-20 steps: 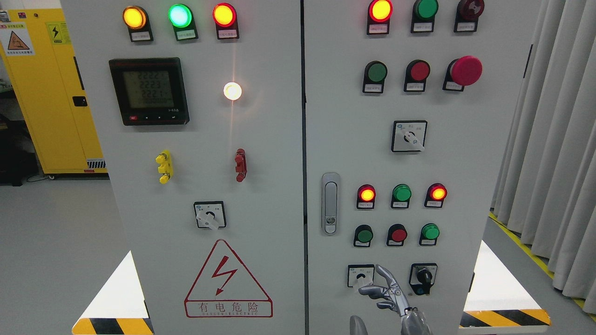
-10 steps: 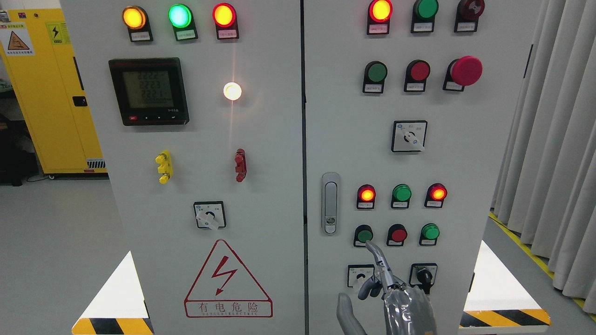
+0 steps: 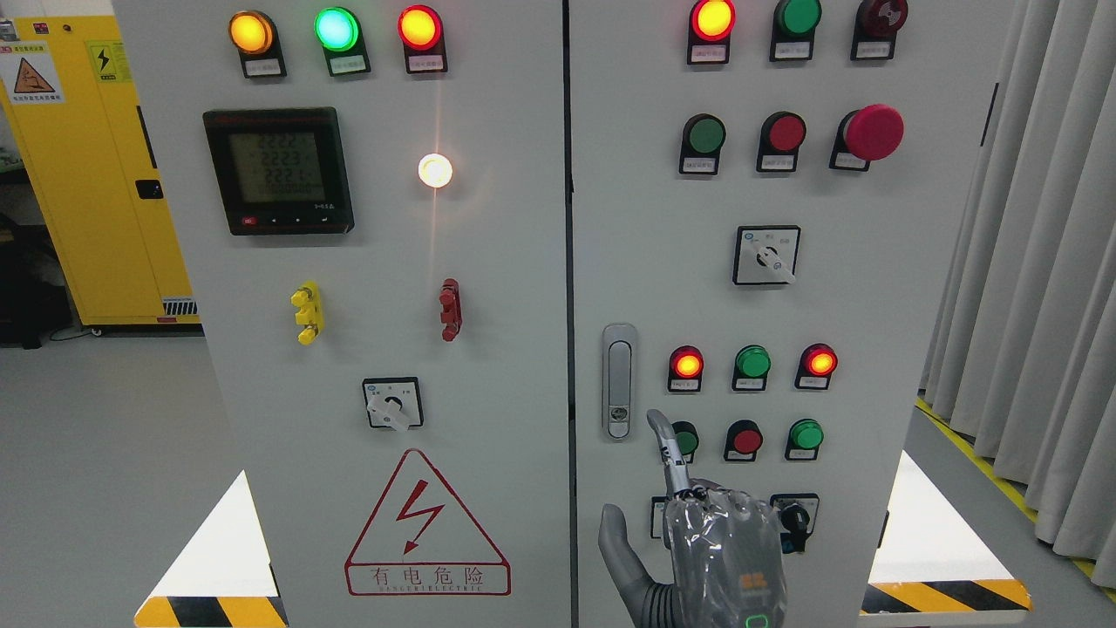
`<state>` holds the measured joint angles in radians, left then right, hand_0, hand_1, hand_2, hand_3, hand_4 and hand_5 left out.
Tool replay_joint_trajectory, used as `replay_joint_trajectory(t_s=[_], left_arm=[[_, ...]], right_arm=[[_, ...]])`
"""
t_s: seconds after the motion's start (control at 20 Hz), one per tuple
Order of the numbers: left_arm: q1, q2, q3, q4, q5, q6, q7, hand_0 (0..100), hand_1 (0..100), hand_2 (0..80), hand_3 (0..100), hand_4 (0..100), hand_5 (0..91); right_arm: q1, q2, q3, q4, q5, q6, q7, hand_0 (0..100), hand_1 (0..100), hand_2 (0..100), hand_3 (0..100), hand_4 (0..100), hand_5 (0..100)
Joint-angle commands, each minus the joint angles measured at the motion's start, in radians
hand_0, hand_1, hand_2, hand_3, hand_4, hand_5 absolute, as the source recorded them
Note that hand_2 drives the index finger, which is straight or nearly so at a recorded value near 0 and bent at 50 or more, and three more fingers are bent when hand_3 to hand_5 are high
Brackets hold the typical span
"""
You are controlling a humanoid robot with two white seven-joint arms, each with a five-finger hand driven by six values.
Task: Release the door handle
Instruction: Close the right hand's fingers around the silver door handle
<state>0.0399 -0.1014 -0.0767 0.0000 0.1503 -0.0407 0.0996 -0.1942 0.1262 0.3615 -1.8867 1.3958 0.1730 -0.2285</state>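
Reach is the step we read here: our right robot hand (image 3: 697, 532) comes up from the bottom edge, right of the middle, and hangs in front of the lower part of the right cabinet door (image 3: 872, 331). Its index finger (image 3: 667, 449) points up and to the left, the thumb (image 3: 617, 545) stands out to the side, and the other fingers are hidden behind the back of the hand, so we judge it a pointing pose that grips nothing.

We find the door handle (image 3: 618, 381) on the left edge of that same door, an upright silver latch lying flush in its recess, with a small round lock button near its lower end. Our fingertip sits just right of the handle's lower end, above and left of the green button (image 3: 685, 440), not touching the latch as far as we can tell.

We take the task to mean popping the handle free. For that, we judge the next move calls for shifting the fingertip a little left onto the lock button, then pressing squarely, while staying clear of the push buttons alongside. Our left arm does not show.
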Motion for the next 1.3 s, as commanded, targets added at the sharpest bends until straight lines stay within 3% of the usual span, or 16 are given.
replay_joint_trajectory(t_s=[0.0,0.3,0.85,1.25], left_arm=[[0.000,0.000,0.000,-0.015,0.000,0.001,0.000,12,56,0.0,0,0,0.0],[0.000,0.000,0.000,-0.015,0.000,0.001,0.000,12,56,0.0,0,0,0.0],[0.000,0.000,0.000,-0.015,0.000,0.001,0.000,12,56,0.0,0,0,0.0],[0.000,0.000,0.000,-0.015,0.000,0.001,0.000,12,56,0.0,0,0,0.0]], right_arm=[[-0.040,0.004,0.048,0.133,0.110,0.002,-0.008,61,39,0,100,100,100],[-0.054,0.006,0.040,0.175,0.153,0.011,-0.008,61,39,0,100,100,100],[-0.091,0.009,0.030,0.222,0.152,0.092,0.003,61,39,1,100,100,100],[-0.105,0.009,0.017,0.227,0.152,0.097,0.005,61,39,2,100,100,100]])
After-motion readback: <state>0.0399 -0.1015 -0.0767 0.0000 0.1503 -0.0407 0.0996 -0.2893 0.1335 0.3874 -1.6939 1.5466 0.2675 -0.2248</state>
